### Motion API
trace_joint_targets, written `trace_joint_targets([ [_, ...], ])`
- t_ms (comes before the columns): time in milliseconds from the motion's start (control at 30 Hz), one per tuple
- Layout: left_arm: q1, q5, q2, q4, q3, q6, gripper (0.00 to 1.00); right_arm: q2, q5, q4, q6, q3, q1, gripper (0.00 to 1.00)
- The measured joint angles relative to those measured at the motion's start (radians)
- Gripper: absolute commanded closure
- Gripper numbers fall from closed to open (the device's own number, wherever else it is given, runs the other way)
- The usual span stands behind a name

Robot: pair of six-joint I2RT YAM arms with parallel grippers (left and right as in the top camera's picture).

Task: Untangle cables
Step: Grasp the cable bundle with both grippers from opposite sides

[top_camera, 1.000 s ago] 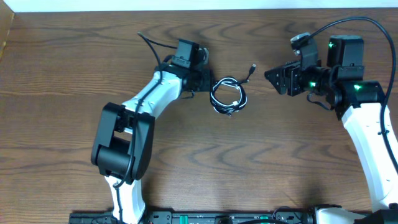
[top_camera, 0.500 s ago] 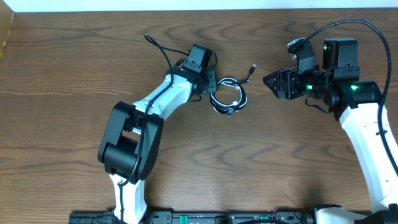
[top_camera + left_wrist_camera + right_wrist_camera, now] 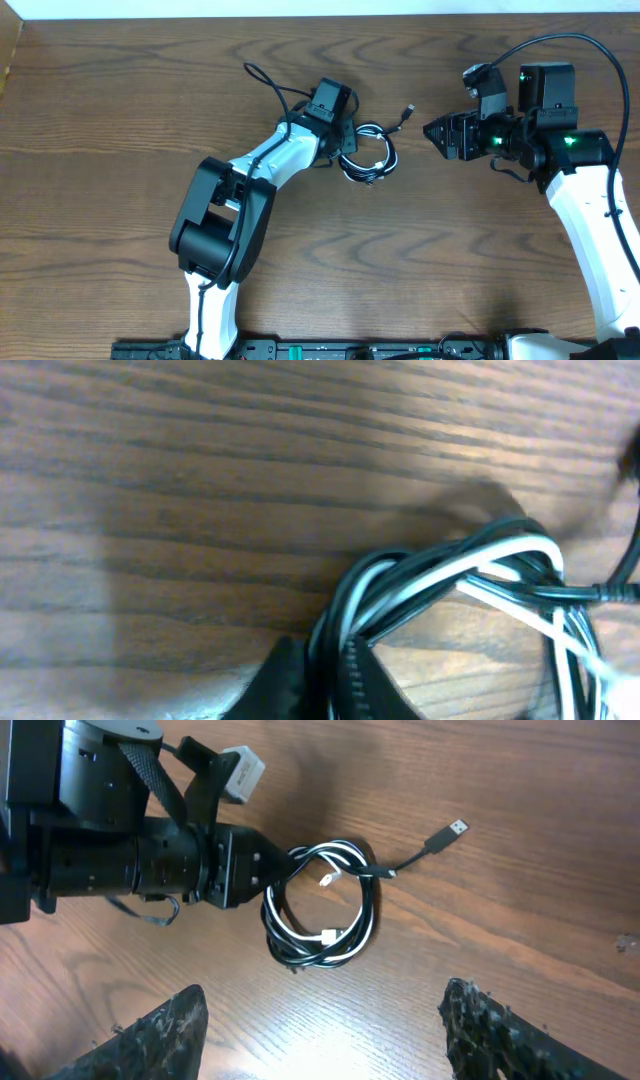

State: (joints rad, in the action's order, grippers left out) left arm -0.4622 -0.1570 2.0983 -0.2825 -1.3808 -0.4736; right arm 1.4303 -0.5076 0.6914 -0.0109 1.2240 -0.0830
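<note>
Thin black and white cords [image 3: 389,155] lie wound together in one small coil on the dark brown wooden table [image 3: 120,120], roughly mid-table toward the far edge, between the two arms. One black lead runs out of the coil up and to the right and ends in a small black plug [image 3: 405,108], lying flat and apart from both grippers. In the right wrist view two small white plug ends [image 3: 326,878] sit inside the loop.

The left gripper [image 3: 346,143] is at the coil's left edge. In the left wrist view its dark fingers [image 3: 285,682] are closed down to a narrow gap, with the black and white strands [image 3: 440,570] running between them, so it has the bundle pinched at that edge. The rest of the coil rests on the wood.

The right gripper [image 3: 430,130] sits to the right of the coil, near the plug but touching nothing. Its worn black fingers [image 3: 165,1035] are spread wide apart at the bottom corners of the right wrist view, holding nothing, with the coil in sight beyond them.

A thicker black cable [image 3: 265,85] loops off the left arm behind its wrist.
</note>
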Motion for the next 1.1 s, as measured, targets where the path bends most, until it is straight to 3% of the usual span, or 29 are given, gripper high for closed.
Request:
trace_joint_targets([
  [333,-0.004,-0.041,-0.072,-0.039,0.002,0.045,0.93,0.076,0.007,-0.097,0.108,0.000,-0.029,0.32],
  [433,-0.002,-0.132,-0.197,-0.039,0.002,0.051,0.93,0.116,-0.002,-0.189,0.203,0.000,-0.064,0.37],
  [600,0.029,-0.277,-0.327,-0.054,-0.001,0.008,0.93,0.127,-0.019,-0.294,0.364,0.001,-0.114,0.57],
  [833,0.136,-0.457,-0.327,-0.040,0.000,-0.101,0.92,0.198,-0.043,-0.380,0.554,0.002,-0.149,0.61],
  [1100,0.138,-0.516,-0.327,-0.021,0.000,-0.140,0.92,0.284,-0.106,-0.513,0.656,0.002,-0.211,0.60],
])
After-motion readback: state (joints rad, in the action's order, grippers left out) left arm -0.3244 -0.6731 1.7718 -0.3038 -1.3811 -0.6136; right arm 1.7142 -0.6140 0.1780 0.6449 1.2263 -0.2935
